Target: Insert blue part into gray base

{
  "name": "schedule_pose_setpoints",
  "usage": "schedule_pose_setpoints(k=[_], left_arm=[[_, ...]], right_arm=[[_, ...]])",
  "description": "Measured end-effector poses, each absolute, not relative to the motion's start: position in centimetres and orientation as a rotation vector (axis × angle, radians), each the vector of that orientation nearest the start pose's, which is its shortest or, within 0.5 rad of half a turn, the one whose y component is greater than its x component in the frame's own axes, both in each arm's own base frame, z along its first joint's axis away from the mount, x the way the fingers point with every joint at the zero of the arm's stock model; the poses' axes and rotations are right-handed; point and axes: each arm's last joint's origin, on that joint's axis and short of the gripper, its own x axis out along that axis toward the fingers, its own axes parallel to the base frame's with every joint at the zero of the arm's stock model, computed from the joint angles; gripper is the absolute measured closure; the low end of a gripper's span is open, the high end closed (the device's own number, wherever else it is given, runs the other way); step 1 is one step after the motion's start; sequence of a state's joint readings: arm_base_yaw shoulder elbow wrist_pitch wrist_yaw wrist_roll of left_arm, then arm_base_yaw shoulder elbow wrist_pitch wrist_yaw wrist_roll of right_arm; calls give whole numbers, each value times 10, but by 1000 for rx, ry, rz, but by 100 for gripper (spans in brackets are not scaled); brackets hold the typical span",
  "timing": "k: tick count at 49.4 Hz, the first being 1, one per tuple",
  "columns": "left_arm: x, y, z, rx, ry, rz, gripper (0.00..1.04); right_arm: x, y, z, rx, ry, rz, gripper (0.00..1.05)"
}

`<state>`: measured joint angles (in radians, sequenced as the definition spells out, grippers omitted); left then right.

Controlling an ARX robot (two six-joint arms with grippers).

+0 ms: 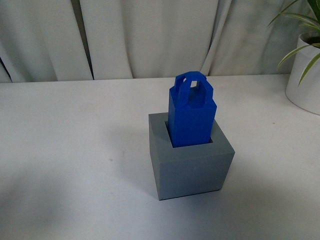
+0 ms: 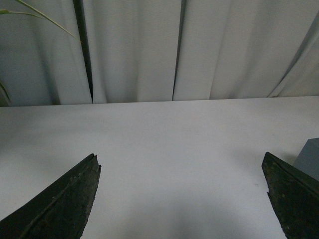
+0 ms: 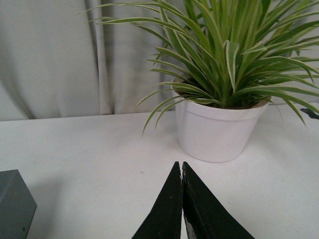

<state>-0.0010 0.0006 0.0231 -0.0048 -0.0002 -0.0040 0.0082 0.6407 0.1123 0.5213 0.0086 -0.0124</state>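
Blue caught the eye first in the front view: the blue part [image 1: 191, 112] stood upright with its lower end down inside the square recess of the gray base [image 1: 190, 162], long axis vertical, looped handle on top, well over half its height showing above the rim. A narrow gap showed along the recess beside it. Whether it had bottomed out, I could not tell. Neither arm appeared there, so nothing was holding it. The base sat near the middle of the white table [image 1: 60, 150], with a white pot [image 1: 303, 75] of a striped plant well apart at the far right, and pale curtains behind.

The left wrist view showed the left gripper [image 2: 182, 199] with its dark fingers [image 2: 60, 204] spread wide, nothing between them, only bare tabletop. A gray corner of the base [image 2: 310, 158] peeked in just beside one finger.

The right wrist view showed the right gripper [image 3: 182, 199] with its fingers [image 3: 164, 209] pressed together, holding nothing. A corner of the base [image 3: 15, 209] sat at one edge, and the plant pot [image 3: 217, 132] stood straight ahead, apart from the fingertips.

To my eye the insertion looked done or nearly so. If a final press down were needed, both arms seemed about equally near, and nothing stood in the way above the handle.
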Motion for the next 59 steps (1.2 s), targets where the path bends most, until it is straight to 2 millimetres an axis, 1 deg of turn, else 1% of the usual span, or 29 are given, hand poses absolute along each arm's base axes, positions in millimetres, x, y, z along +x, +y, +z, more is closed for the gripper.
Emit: schedule_pose_setpoints(k=[27, 32, 59], left_arm=[[96, 0, 171, -4, -18, -1, 6], [96, 0, 171, -4, -18, -1, 6], [96, 0, 171, -4, -18, -1, 6]], right_arm=[[125, 0, 175, -11, 4, 3, 103], [123, 0, 168, -11, -4, 3, 103], [110, 0, 168, -10, -9, 3, 103]])
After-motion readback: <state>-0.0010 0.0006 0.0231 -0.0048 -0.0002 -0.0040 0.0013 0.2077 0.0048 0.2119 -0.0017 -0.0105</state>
